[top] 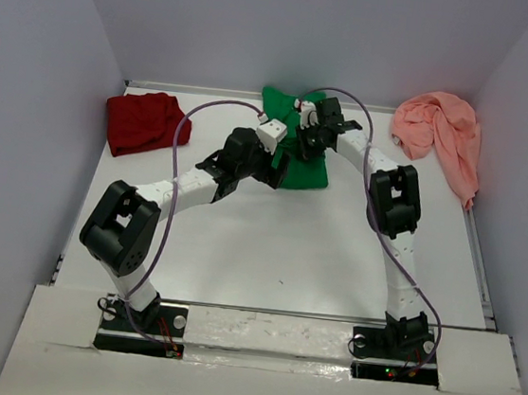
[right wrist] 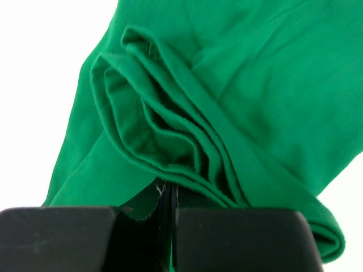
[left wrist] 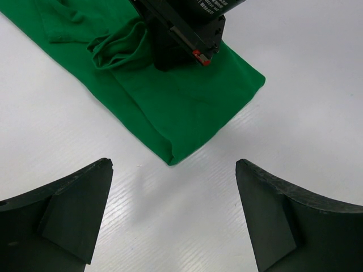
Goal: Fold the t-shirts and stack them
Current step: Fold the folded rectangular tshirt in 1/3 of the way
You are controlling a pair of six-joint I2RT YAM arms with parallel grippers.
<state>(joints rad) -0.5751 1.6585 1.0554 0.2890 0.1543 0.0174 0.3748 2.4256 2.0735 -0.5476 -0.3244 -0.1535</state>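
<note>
Right pincer (right wrist: 167,212) pinching green shirt (right wrist: 255,85); left pincer (left wrist: 173,187) spread wide over table (left wrist: 295,136)

We see the green shirt (right wrist: 255,85) as soft, matt knit cloth with stitched hems. The desk (left wrist: 306,113) is white and smooth, finely ribbed, with a faint sheen; we read the left arm's jaws as matt black plastic.

One camera looks down from high behind; the right wrist camera looks closely at the green shirt (left wrist: 187,107), the left from farther off.
</note>
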